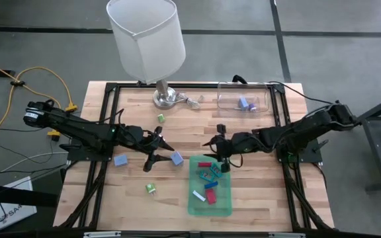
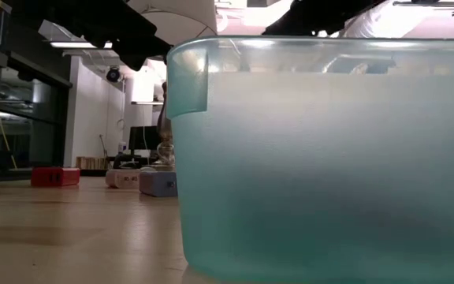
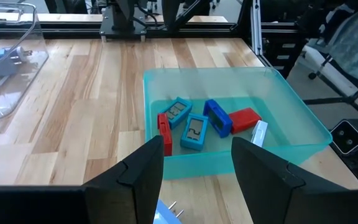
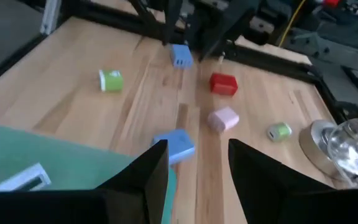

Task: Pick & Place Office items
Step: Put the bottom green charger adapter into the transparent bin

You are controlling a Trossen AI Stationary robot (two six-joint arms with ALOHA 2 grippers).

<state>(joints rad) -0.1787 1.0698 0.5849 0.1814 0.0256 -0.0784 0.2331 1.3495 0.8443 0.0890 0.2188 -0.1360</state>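
Some office items already lie in the green tray [image 1: 192, 201]: two teal pieces [image 3: 196, 132], a blue one [image 3: 217, 117], red ones [image 3: 245, 119] and a white stick [image 3: 260, 133]. More wait on the desk [image 1: 256, 198], so I think the job is about half done: a blue block [image 4: 174, 146], a pink block [image 4: 222, 119], a red block [image 4: 223, 84] and green pieces [image 4: 110, 80]. The clear box [image 1: 243, 97] holds a purple piece [image 1: 244, 104].

The left hand [image 1: 156, 151] hangs over the desk by the blue block, half open and empty. The right hand [image 1: 221, 156] hangs at the tray's edge, half open and empty.

The left wrist view looks into the tray. The low view shows mostly the tray's wall.
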